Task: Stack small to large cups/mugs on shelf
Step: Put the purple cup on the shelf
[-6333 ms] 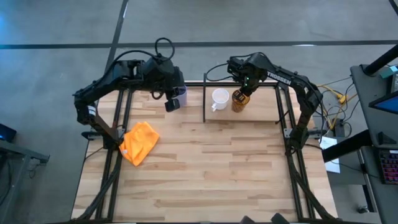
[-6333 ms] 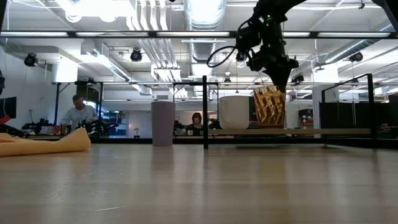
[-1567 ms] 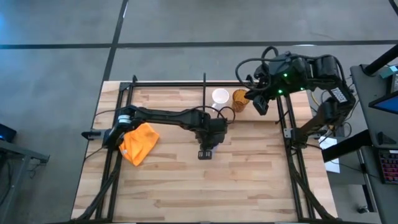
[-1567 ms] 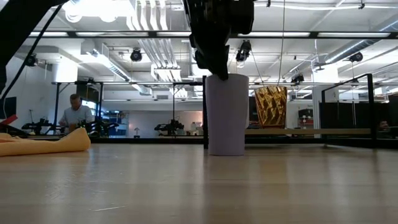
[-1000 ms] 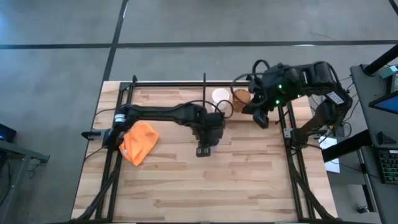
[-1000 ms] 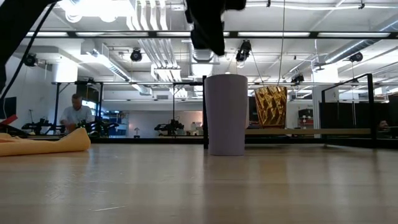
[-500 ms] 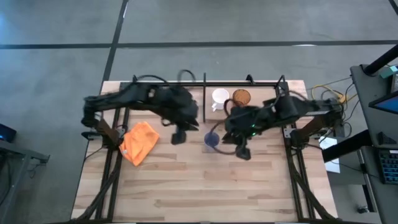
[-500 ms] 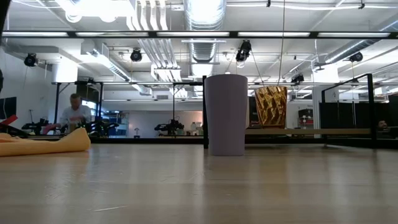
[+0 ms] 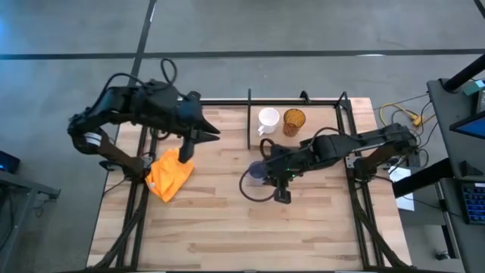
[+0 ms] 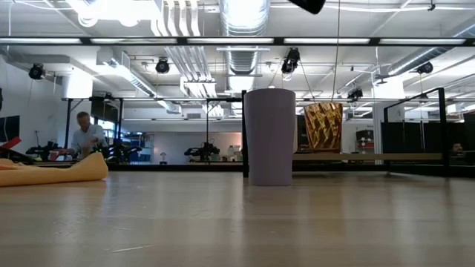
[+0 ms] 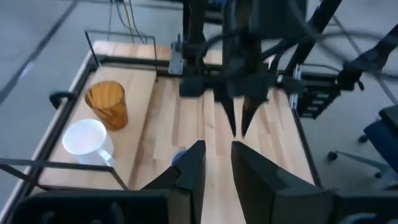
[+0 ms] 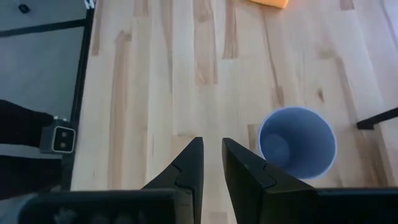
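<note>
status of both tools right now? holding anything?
Left tool: open with a narrow gap, holding nothing, pulled back over the table's left rear.
Right tool: open with a narrow gap, empty, above the table beside the lavender tumbler.

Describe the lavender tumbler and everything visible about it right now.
The lavender tumbler is a tall, handleless, matte pale lavender-blue cup, slightly wider at its open mouth than at its base. It stands upright and looks empty inside. It rests on the plank tabletop, just in front of the shelf, not on it. The right gripper hovers close beside it; nothing grips it.
</note>
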